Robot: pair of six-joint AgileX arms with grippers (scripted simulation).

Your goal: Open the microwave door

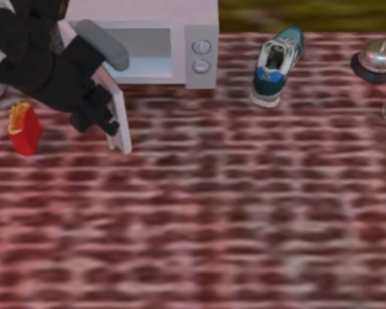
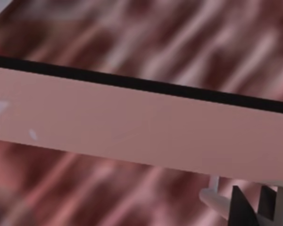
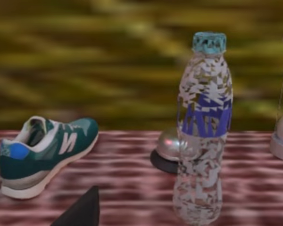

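The microwave (image 1: 180, 16) stands at the table's back left with its pale interior (image 1: 145, 51) exposed. Beside the cavity is the narrow panel with two knobs (image 1: 201, 56). The microwave door (image 1: 122, 125) is swung wide open and points out toward the front of the table. My left gripper (image 1: 98, 114) is at the door's outer edge, shut on its handle. In the left wrist view the door (image 2: 141, 127) crosses the frame as a pale band, with the grey handle (image 2: 217, 200) and dark fingers (image 2: 240, 209) at one corner. My right gripper (image 3: 85, 209) shows only as a dark tip.
A red fries box (image 1: 24, 129) stands to the left of the door. A teal shoe (image 1: 276, 64), a silver bell (image 1: 376, 58) and a clear bottle (image 3: 203, 127) sit at the back right. The patterned table (image 1: 231, 212) extends to the front.
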